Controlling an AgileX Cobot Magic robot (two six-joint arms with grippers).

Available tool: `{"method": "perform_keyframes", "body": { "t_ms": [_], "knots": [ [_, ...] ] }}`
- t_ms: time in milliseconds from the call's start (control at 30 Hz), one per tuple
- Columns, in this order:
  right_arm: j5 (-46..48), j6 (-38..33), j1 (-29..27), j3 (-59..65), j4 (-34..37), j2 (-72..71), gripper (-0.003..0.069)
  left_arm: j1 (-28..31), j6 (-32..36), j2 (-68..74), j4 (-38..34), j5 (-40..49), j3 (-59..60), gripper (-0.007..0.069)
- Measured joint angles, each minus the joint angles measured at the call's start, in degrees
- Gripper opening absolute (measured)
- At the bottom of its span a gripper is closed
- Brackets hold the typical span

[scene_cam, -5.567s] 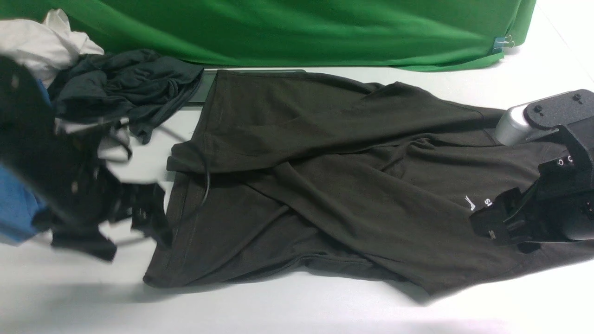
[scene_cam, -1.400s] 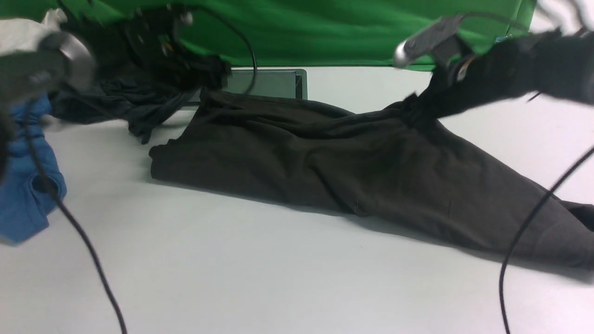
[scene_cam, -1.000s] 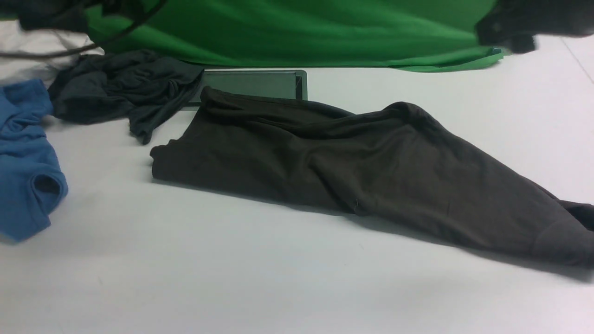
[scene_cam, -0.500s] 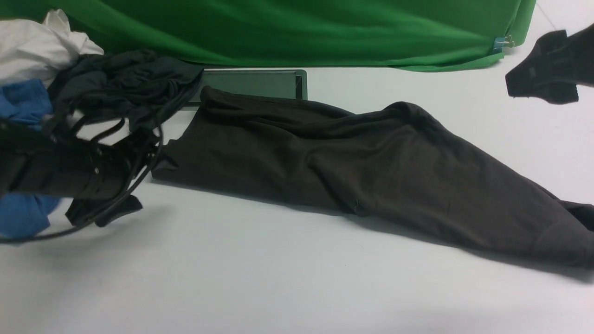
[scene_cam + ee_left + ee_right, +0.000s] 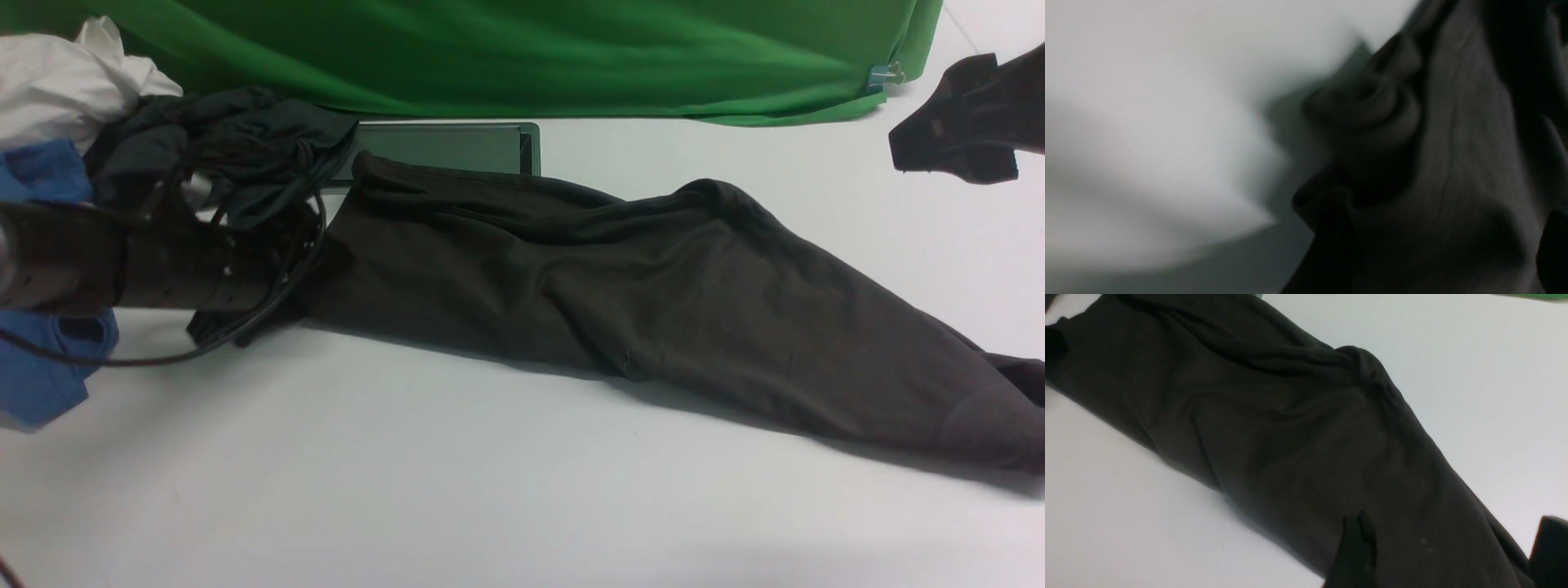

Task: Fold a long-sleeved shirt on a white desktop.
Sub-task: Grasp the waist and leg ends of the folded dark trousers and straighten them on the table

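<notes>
Left gripper (image 5: 1437, 216) had just swung in at 9 o'clock, jaws spread around the bunched end of the long-sleeved shirt (image 5: 653, 302) (blurry; no pinch yet). Right gripper (image 5: 951, 147) was at 2 o'clock, spread, empty. Shirt lay across the white desktop (image 5: 490, 506), 10 to 4 o'clock; next fold likely starting.

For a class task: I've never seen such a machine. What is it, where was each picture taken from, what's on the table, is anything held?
This is a two-armed robot with grippers. The wide picture looks forward from the robot's front; the other two come from cameras on its wrists. On the white desktop lies a long-sleeved shirt, with other clothes beside it. The left gripper is open at the shirt's end; the right gripper hangs open, clear of it. Nothing is held.
</notes>
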Motion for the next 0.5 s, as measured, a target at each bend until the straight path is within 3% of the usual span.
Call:
{"method": "perform_keyframes", "body": {
  "t_ms": [100,200,400,500],
  "knots": [
    [0.10,-0.05,0.00,0.00,0.00,0.00,0.0514,0.00,0.81,0.77,-0.16,0.37,-0.77,0.0587],
    [0.45,-0.05,0.00,0.00,0.00,0.00,0.0514,0.12,0.87,1.03,1.22,0.19,-0.82,0.0476],
    [1.05,-0.50,0.00,0.00,0.02,-1.08,0.0514,1.31,1.12,1.67,4.02,1.95,-0.82,0.0138],
    [1.52,-0.50,0.00,0.00,0.02,-2.23,0.0513,1.85,1.12,1.31,5.35,3.29,-0.43,0.0143]
  ]
}}
